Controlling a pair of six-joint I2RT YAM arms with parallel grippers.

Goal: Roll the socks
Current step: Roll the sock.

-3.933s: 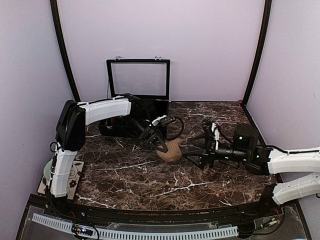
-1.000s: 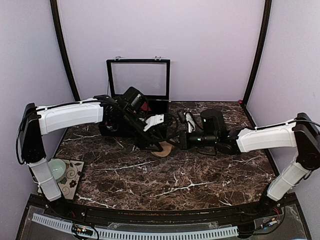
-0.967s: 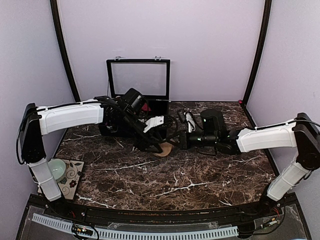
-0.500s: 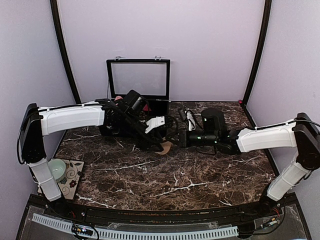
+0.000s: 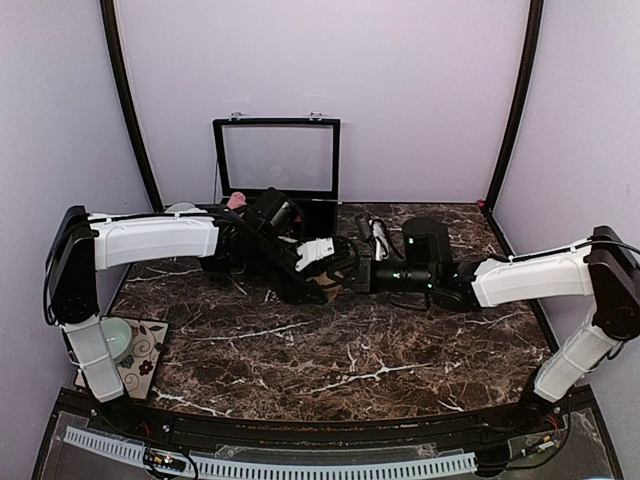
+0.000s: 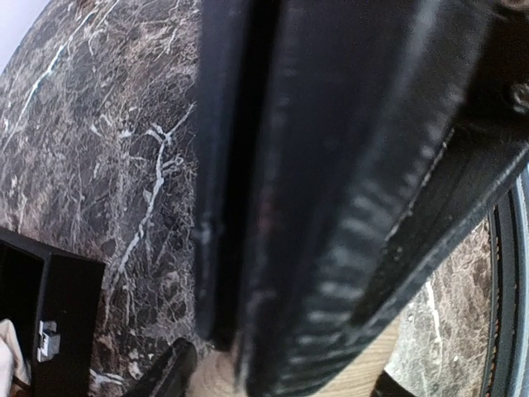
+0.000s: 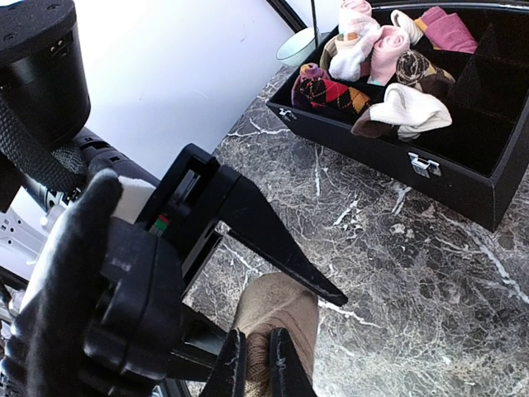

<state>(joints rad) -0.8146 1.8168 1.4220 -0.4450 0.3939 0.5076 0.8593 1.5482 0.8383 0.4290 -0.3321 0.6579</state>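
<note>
On the marbled table (image 5: pixel 400 350), nearer than the black compartment box (image 7: pixel 463 194) at the back, just left of centre, the tan sock (image 7: pixel 277 310) is lying at the centre where both arms are meeting, its long axis seemingly running left to right. The right arm's fingers (image 7: pixel 233 368) are pinching together on its right end, while the left arm's fingers (image 7: pixel 273 248) are standing apart on either side of it; whether they are pressing it I cannot tell. Compared with a second ago, the left wrist is sitting further right, covering more of the tan that was showing from above.
</note>
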